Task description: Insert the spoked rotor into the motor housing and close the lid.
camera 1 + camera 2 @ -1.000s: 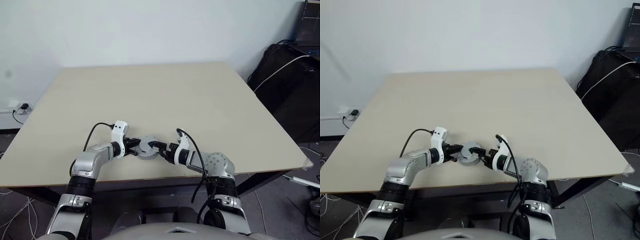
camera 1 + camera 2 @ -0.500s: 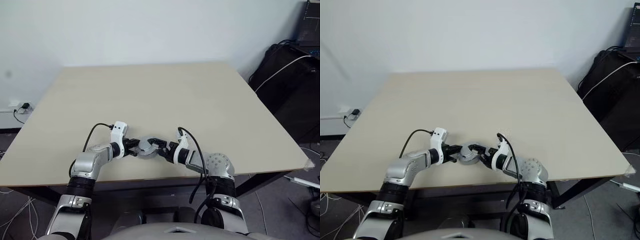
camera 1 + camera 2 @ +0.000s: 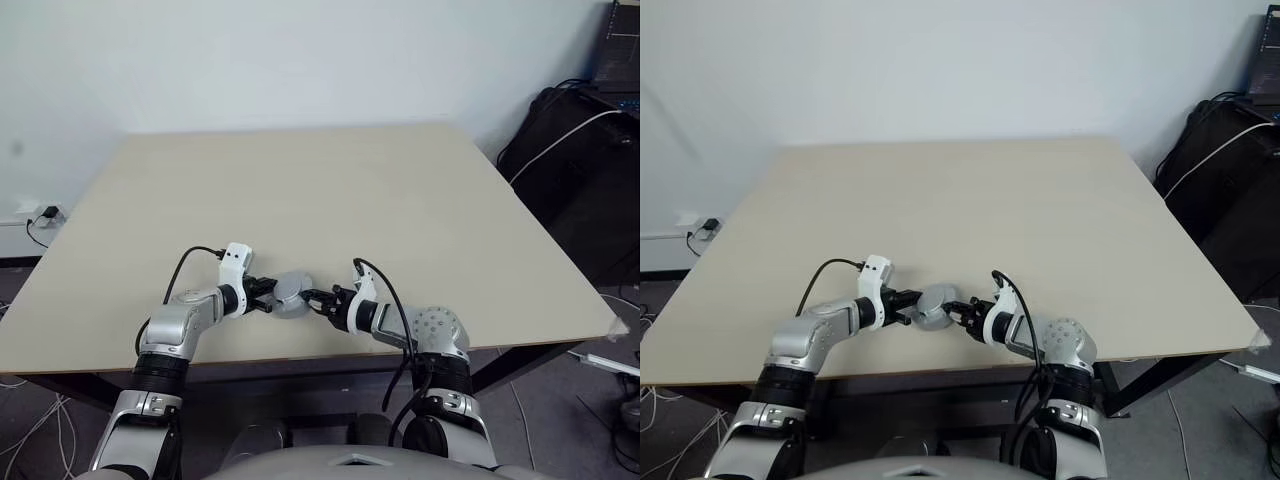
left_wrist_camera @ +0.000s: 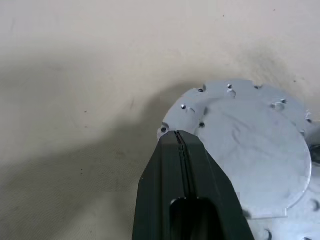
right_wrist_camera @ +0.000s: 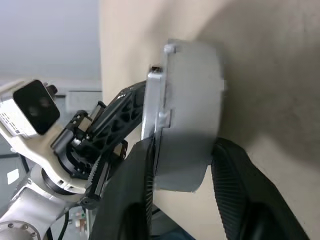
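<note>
Right wrist view: right gripper [image 5: 182, 170] closes around the grey motor housing, lid [image 5: 187, 110] on, across its thickness, one finger at each face. Left gripper [image 4: 180, 137], fingers pressed together, pinches the housing's flange. Housing sits between both grippers above the table [image 3: 330, 190] near its front edge.

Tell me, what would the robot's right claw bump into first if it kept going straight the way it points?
Most likely the grey motor assembly, which already sits between the right gripper fingers. Past it waits the left gripper, clamped on the far rim. Depth is hard to judge.

Beige table [image 3: 300, 180], white wall [image 3: 300, 60], black bag [image 3: 570, 150]
</note>
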Controlling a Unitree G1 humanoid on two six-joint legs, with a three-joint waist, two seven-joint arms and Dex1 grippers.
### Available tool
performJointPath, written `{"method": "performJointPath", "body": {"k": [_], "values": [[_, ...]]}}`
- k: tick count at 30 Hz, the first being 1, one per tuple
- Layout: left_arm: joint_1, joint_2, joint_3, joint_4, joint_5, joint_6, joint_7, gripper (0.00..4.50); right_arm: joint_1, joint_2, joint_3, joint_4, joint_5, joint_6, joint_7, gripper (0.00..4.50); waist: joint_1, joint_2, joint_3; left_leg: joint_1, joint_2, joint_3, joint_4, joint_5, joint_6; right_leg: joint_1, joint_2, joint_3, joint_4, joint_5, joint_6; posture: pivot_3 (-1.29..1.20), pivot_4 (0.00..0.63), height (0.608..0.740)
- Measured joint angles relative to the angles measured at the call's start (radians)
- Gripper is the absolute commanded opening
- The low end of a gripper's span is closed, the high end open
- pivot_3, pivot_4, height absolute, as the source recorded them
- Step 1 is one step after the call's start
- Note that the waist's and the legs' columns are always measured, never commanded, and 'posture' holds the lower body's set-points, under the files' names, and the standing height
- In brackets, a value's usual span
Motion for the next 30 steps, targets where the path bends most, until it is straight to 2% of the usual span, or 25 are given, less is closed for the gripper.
{"method": "performJointPath", "body": {"k": [7, 12, 20, 24, 27, 28, 30], "values": [[0.006, -0.004, 0.005, -0.006, 0.000, 0.000, 0.002, 0.00, 0.001, 0.000, 0.000, -0.001, 0.000, 0.002, -0.002, 1.33, 0.000, 0.000, 0.000, 0.000, 0.000, 0.000, 0.000, 0.000, 0.000, 0.000, 0.000, 0.000, 0.000, 0.000, 0.000, 0.00, 0.000, 0.740], [0.049, -0.051, 0.048, -0.044, -0.011, -0.015, 0.040, 0.00, 0.011, 0.000, -0.009, -0.013, 0.006, 0.012, -0.010, 1.33, 0.001, 0.000, 0.000, -0.001, 0.000, 0.000, 0.000, 0.000, 0.000, 0.000, -0.001, 0.000, 0.000, 0.000, 0.000, 0.00, 0.000, 0.740], [0.107, -0.202, 0.167, -0.267, -0.119, -0.044, 0.179, 0.00, 0.022, 0.000, -0.043, -0.041, 0.037, 0.036, -0.038, 1.33, -0.003, 0.000, 0.000, -0.005, 0.001, 0.001, 0.001, 0.000, 0.000, -0.003, -0.004, 0.003, 0.000, 0.000, 0.000, 0.00, 0.000, 0.740], [0.199, -0.259, 0.250, -0.380, -0.169, -0.055, 0.269, 0.00, 0.031, 0.000, -0.079, -0.062, 0.057, 0.052, -0.051, 1.33, -0.005, 0.000, 0.001, -0.006, 0.002, 0.002, 0.000, 0.000, 0.000, -0.004, -0.003, 0.003, 0.000, 0.000, 0.000, 0.00, 0.000, 0.740], [0.295, -0.326, 0.308, -0.422, -0.255, -0.056, 0.300, 0.00, 0.038, 0.000, -0.109, -0.089, 0.094, 0.054, -0.054, 1.33, -0.003, 0.000, 0.001, -0.007, 0.002, 0.002, 0.001, -0.001, 0.002, -0.004, -0.003, 0.003, -0.001, 0.000, 0.000, 0.00, 0.000, 0.740], [0.341, -0.341, 0.332, -0.435, -0.334, -0.034, 0.297, 0.00, 0.040, 0.000, -0.118, -0.099, 0.121, 0.055, -0.054, 1.33, -0.003, 0.000, 0.001, -0.007, 0.002, 0.003, 0.002, -0.001, 0.002, -0.006, -0.003, 0.003, -0.001, 0.000, 0.000, 0.00, 0.000, 0.740], [0.402, -0.342, 0.365, -0.440, -0.436, -0.009, 0.297, 0.38, 0.042, 0.000, -0.125, -0.122, 0.159, 0.055, -0.054, 1.33, -0.006, 0.000, 0.002, -0.009, 0.002, 0.003, 0.002, -0.001, 0.002, -0.008, -0.003, 0.002, -0.001, 0.000, 0.000, 0.00, 0.000, 0.740]]}}
